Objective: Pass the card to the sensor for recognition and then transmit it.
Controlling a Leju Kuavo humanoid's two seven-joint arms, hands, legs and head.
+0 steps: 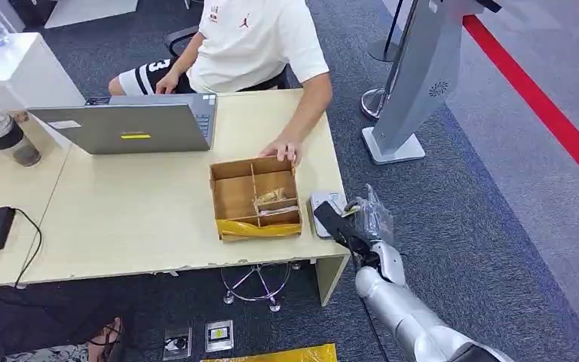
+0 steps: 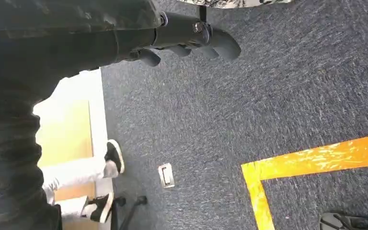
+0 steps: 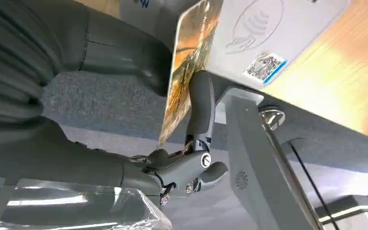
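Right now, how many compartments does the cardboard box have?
4: two at the back and two at the front of the cardboard box. The front-right one holds small items.

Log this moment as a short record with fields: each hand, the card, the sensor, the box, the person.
right hand: pinches the card, held at the table's right edge
card: colourful printed face, held on edge just beside the sensor
sensor: flat white reader with a contactless symbol, lying on the table right of the box
left hand: hangs over the carpet, fingers curled, holding nothing
box: open cardboard, divided into compartments
person: seated behind the table, one hand on the box's far corner
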